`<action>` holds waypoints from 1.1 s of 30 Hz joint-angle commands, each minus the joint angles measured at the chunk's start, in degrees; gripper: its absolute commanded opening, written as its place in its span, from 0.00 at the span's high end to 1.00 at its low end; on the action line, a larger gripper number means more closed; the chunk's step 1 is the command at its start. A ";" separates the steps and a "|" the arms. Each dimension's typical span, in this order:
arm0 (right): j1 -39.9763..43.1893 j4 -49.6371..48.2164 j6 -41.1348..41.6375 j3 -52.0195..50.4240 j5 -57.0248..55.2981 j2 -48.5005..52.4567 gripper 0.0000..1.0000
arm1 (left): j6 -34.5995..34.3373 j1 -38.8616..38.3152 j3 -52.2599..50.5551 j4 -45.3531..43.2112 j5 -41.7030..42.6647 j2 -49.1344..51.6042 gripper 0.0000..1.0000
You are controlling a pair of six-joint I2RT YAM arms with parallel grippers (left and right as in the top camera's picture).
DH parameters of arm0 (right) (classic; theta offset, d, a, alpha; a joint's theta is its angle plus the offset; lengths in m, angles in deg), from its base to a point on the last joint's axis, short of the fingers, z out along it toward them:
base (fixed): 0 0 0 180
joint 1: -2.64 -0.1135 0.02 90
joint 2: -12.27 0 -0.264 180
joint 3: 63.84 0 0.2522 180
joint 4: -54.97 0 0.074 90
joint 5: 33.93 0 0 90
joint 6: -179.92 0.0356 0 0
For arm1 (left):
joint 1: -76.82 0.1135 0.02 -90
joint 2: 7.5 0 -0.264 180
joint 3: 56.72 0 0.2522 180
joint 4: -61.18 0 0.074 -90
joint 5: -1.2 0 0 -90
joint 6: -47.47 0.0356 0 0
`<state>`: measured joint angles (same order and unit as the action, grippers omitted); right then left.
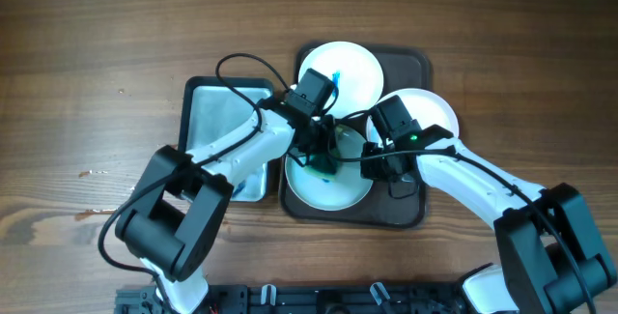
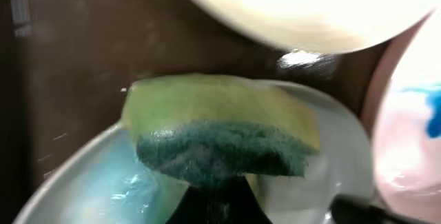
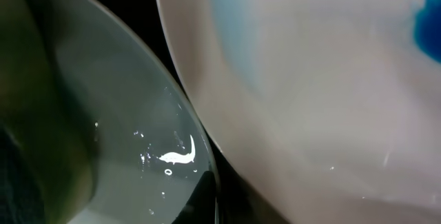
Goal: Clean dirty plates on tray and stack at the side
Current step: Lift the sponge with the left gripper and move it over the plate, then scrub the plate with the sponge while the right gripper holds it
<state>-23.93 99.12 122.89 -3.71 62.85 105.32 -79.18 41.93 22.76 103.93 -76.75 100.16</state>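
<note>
Three plates (overhead): all sit on the brown tray (image 1: 410, 215). The far plate (image 1: 352, 68) is at the back, the right plate (image 1: 433, 109) hangs out over the tray's right rim, and the near plate (image 1: 333, 190) is at the front.
Overhead only: this view shows both my arms meeting over the middle of the brown tray. It also shows a grey tray (image 1: 224, 126) just beside the brown tray's left edge, with my left arm crossing above it. All of it stands on the wooden table (image 1: 87, 53).
Left gripper (image 1: 323, 159): clamped on the sponge (image 2: 220, 131), above the near plate.
Left wrist only: the sponge is yellow-green, with its dark green scouring face towards the camera. A pale blue film covers the near plate under it (overhead it reads only as a faint tint).
Right gripper (image 1: 383, 166): the fingers are together, at the near plate's right edge. I cannot tell whether they pinch that rim.
Right wrist only: two plate surfaces show close up with a dark strip of tray between them. One is greyish with a white glint, the other paler with blue at its upper right.
Blue smear (image 1: 336, 77): clear on the far plate.
</note>
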 commanded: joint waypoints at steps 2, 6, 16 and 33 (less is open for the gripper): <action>0.20 0.20 0.20 -0.17 -4.22 1.25 0.96 | -1.79 -3.41 0.72 -3.30 8.59 4.98 0.96; 0.20 0.33 0.17 -0.17 -4.20 1.25 0.96 | -1.75 -4.87 0.72 -3.23 11.91 5.60 0.96; 0.20 0.31 0.22 -0.17 -4.00 1.25 0.96 | -1.27 -2.36 0.72 5.77 9.88 5.44 0.96; 0.20 0.07 0.24 -0.17 -4.02 1.25 0.96 | -0.68 -0.94 0.72 21.11 -26.58 3.43 0.96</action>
<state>-24.32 98.99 122.83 -3.69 63.33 105.28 -79.90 39.74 26.23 123.99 -90.63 101.14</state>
